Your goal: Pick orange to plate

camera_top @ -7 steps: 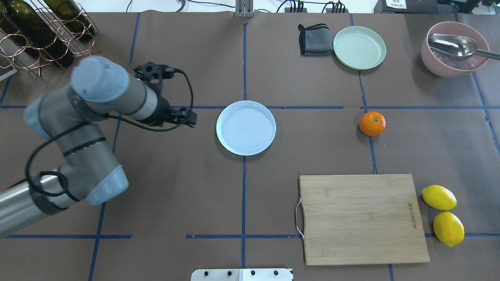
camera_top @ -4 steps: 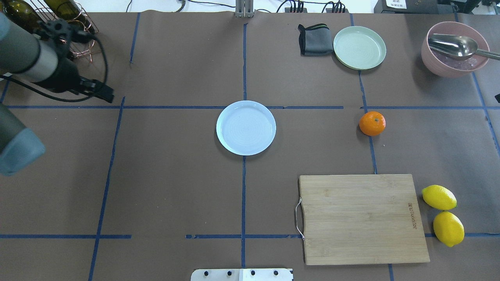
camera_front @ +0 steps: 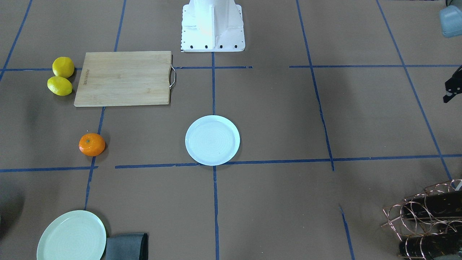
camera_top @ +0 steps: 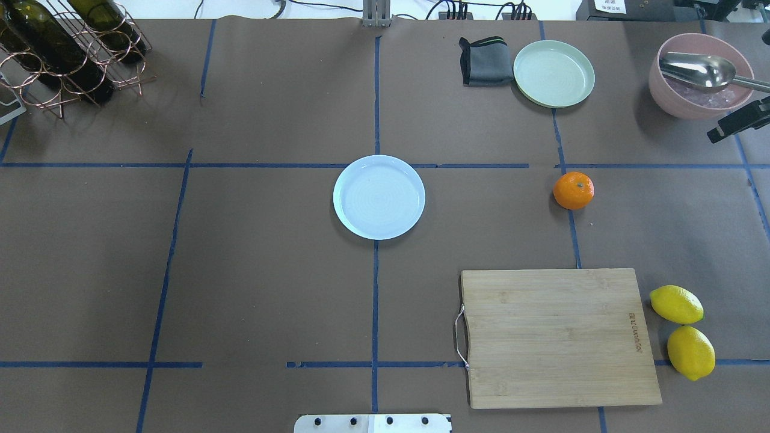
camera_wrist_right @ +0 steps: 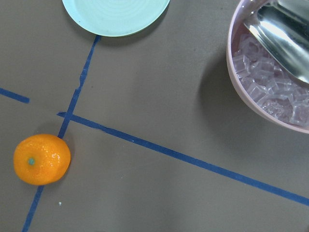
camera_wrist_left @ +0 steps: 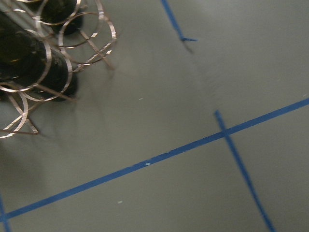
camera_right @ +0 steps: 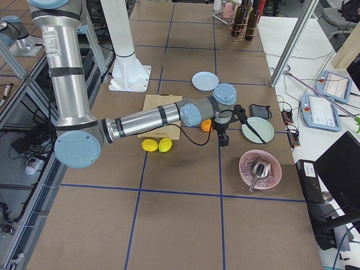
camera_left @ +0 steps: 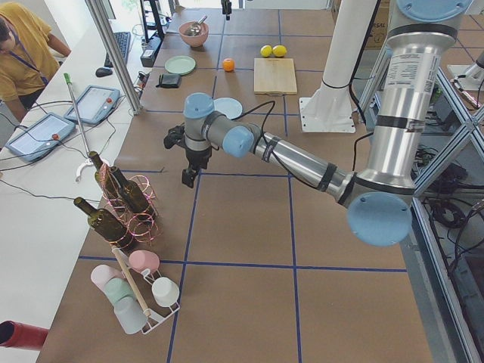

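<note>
Orange [camera_top: 573, 190] sits stem-dot up, well apart from plate [camera_top: 379, 196].

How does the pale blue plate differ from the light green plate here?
The pale blue plate is bluish-white, the light green plate mint green. The pale blue plate sits alone in the middle of the table; the light green plate lies near the far edge beside a folded grey cloth. Both are round, shallow-rimmed and empty.
</note>
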`<state>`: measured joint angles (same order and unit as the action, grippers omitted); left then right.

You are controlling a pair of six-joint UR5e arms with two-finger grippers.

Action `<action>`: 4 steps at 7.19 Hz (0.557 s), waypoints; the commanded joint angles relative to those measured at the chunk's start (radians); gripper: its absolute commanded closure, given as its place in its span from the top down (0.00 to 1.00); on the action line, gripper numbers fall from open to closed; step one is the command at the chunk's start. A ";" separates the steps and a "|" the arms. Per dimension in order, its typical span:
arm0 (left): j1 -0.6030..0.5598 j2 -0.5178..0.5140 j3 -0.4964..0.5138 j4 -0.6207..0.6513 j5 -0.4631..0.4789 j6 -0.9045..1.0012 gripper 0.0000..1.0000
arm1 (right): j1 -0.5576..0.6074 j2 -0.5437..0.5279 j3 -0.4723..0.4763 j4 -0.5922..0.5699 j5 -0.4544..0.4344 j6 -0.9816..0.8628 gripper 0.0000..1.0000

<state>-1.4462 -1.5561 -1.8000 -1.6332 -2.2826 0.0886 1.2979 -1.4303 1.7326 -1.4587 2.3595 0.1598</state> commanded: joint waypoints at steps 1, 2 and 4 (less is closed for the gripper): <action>-0.129 0.149 0.013 0.003 -0.020 0.072 1.00 | -0.026 0.039 0.001 -0.017 -0.005 0.042 1.00; -0.129 0.192 0.013 0.001 -0.021 0.072 1.00 | -0.058 0.045 0.004 -0.015 -0.020 0.097 1.00; -0.129 0.192 0.025 -0.008 -0.041 0.072 1.00 | -0.205 0.088 -0.001 0.003 -0.141 0.278 1.00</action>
<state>-1.5731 -1.3720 -1.7780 -1.6339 -2.3164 0.1602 1.1731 -1.3628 1.7342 -1.4652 2.2919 0.3367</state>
